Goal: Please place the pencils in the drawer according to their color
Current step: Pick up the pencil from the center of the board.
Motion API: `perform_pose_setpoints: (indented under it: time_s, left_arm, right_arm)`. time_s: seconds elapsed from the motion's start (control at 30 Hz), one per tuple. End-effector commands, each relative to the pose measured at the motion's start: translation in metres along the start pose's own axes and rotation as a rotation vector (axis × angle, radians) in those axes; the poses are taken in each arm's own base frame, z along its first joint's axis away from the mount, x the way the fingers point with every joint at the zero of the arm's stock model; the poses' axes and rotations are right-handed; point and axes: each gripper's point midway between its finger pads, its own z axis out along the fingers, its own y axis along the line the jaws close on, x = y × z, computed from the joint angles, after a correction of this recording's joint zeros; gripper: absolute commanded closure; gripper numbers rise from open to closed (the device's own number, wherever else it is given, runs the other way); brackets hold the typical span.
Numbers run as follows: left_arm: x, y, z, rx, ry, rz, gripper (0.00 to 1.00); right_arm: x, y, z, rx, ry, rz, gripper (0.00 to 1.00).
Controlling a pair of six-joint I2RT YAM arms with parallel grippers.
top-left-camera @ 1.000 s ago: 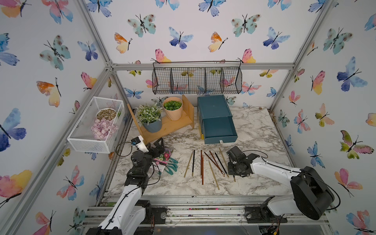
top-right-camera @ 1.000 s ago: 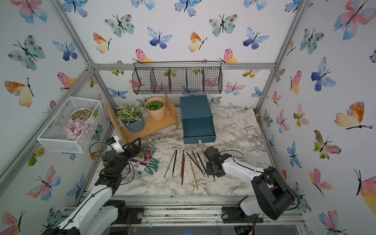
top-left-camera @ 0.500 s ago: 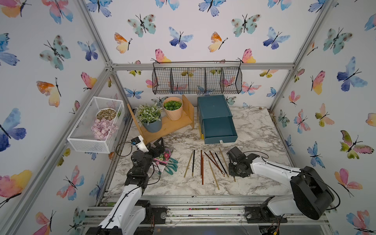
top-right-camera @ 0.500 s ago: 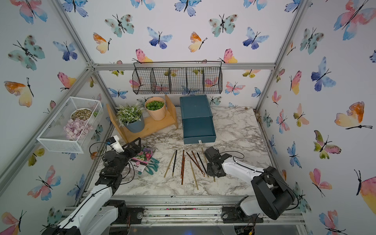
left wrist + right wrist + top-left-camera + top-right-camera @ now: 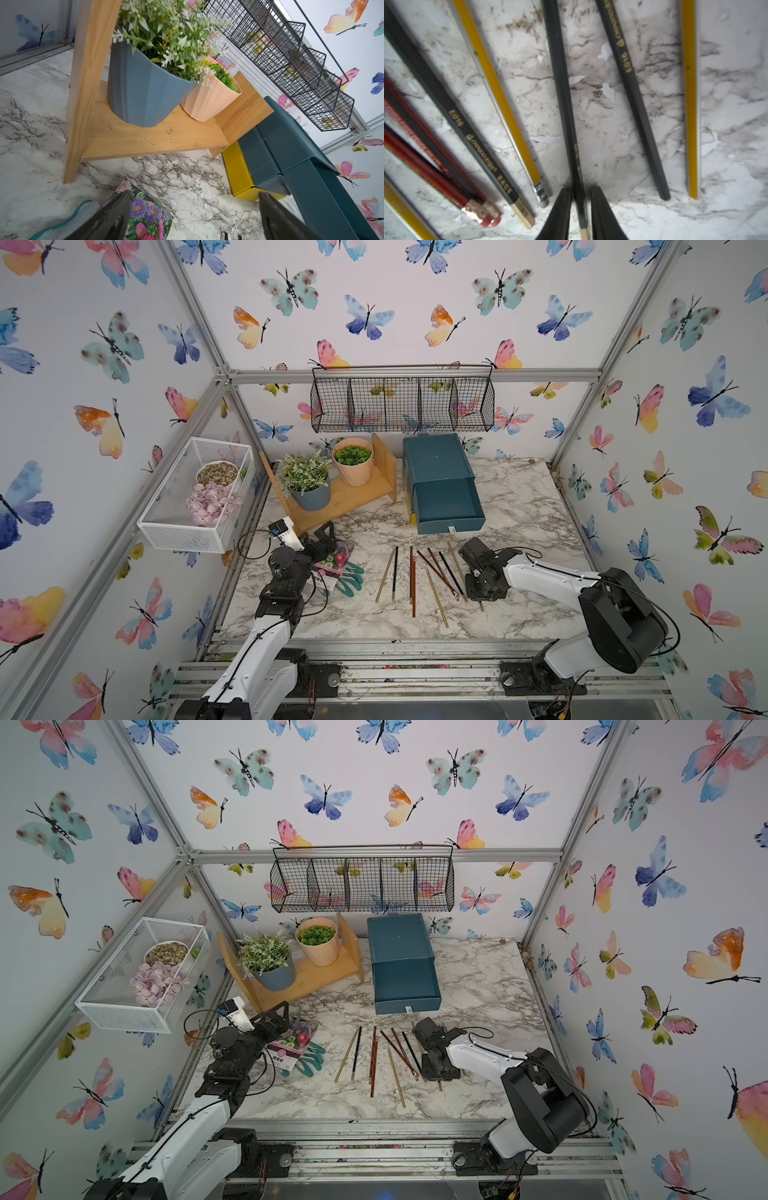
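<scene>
Since the pencils (image 5: 413, 576), fanned on the bench (image 5: 519, 506) before the drawer (image 5: 451, 526), are light, stiff and roll-prone, a mid-shaft pinch would suit better than the end of the black pencil (image 5: 564, 93), which the jaws of the right gripper (image 5: 581, 188) straddle nearly closed, grip uncertain, while those of the left gripper (image 5: 193, 195) gape empty.
</scene>
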Motion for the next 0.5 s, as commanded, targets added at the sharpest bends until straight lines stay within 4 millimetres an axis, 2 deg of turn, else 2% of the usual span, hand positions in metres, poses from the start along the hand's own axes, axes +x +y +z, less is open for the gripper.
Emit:
perform_pose_setpoints:
  time_s: [0.0, 0.27, 0.37, 0.47]
  left_arm:
    - [-0.004, -0.005, 0.001, 0.017, -0.015, 0.009, 0.02]
    - [-0.003, -0.004, 0.001, 0.017, -0.016, 0.002, 0.02]
    - [-0.003, -0.005, 0.001, 0.019, -0.016, 0.002, 0.02]
    - [-0.005, -0.005, 0.000, 0.017, -0.020, 0.003, 0.02]
  right_arm:
    - [0.032, -0.010, 0.014, 0.050, 0.151, -0.054, 0.82]
    - [0.035, -0.001, 0.018, 0.009, 0.176, -0.073, 0.91]
    - [0.032, -0.002, 0.018, 0.016, 0.169, -0.078, 0.97]
    - [0.028, 0.000, 0.014, 0.008, 0.151, -0.087, 0.97]
